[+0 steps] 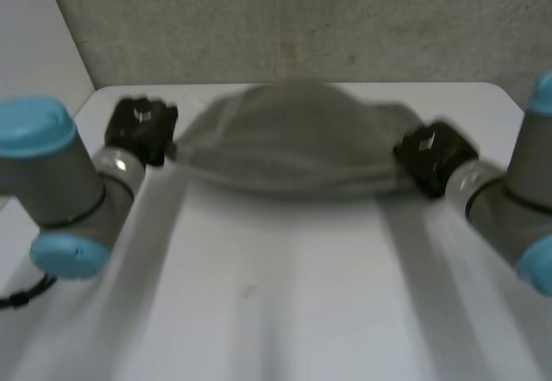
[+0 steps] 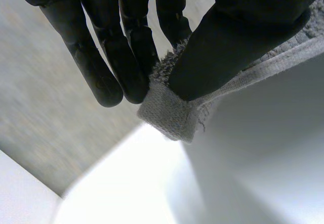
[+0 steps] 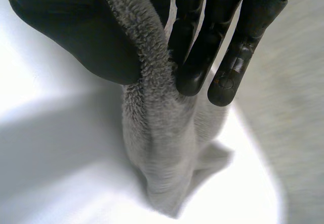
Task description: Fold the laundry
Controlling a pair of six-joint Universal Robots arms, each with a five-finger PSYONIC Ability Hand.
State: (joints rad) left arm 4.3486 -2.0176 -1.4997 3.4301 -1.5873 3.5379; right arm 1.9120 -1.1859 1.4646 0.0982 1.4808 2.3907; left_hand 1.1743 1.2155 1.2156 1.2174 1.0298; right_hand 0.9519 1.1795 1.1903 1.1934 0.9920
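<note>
Looking down from the head view, a grey towel [image 1: 289, 140] is stretched sideways between the two black hands over the far part of the white table [image 1: 285, 295]. Its upper edge bulges in a soft arch and its lower edge sags in the middle; whether it touches the table cannot be told. The left hand [image 1: 142, 129] holds the towel's left end and the right hand [image 1: 431, 157] its right end, with a speckled grey wall [image 1: 302, 19] behind. From the left wrist view, the left hand [image 2: 238, 36] pinches a hemmed corner of the towel [image 2: 167, 115] between its thumb and its fingers [image 2: 129, 57], which lie straight and close together; the corner pokes out just past the fingertips, above the table [image 2: 263, 158]. From the right wrist view, the right hand [image 3: 76, 31] pinches a bunched end of the towel [image 3: 157, 133] between thumb and straight, closely set fingers [image 3: 202, 57], and the fluffy cloth trails from the pinch in a narrow fold toward the table [image 3: 50, 148]
</note>
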